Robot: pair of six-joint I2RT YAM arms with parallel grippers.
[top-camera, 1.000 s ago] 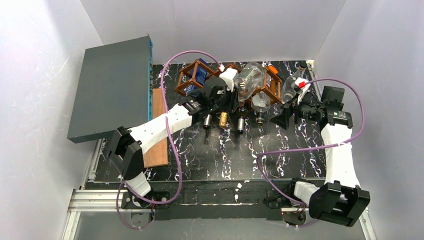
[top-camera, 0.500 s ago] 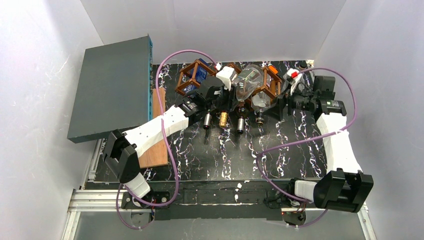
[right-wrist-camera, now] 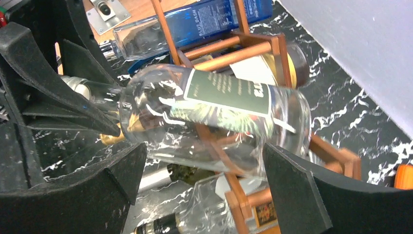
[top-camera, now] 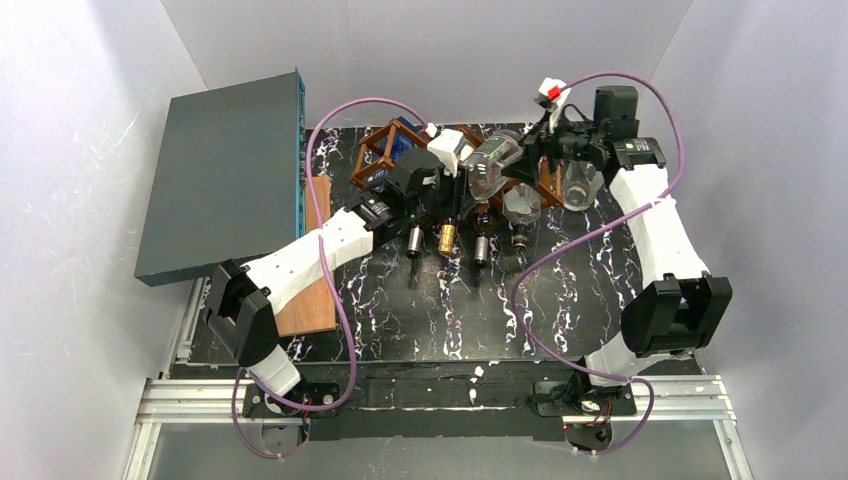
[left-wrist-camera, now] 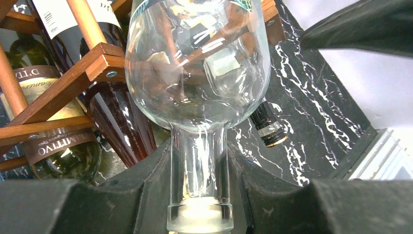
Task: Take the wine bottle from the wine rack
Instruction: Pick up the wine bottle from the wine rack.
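A clear wine bottle (top-camera: 495,160) with a dark green label (right-wrist-camera: 226,91) lies tilted across the top of the brown wooden wine rack (top-camera: 378,150). My left gripper (left-wrist-camera: 199,195) is shut on the bottle's neck (left-wrist-camera: 198,161), just above the lip, with a finger (left-wrist-camera: 131,195) on each side. My right gripper (top-camera: 530,150) hovers open over the bottle's body at the back. In the right wrist view its fingers (right-wrist-camera: 302,195) straddle the wine bottle (right-wrist-camera: 214,122) without touching it. The wine rack (right-wrist-camera: 229,51) shows through the glass.
Several other bottles lie in the rack, necks (top-camera: 447,237) pointing toward me, among them a blue one (top-camera: 403,145). Another clear bottle (top-camera: 580,185) sits at the rack's right end. A grey flat box (top-camera: 225,170) and a wooden board (top-camera: 318,260) lie to the left.
My right arm has swung from the right of the rack up to the back, over the clear bottle. The left gripper, still holding the neck, has shifted slightly back.
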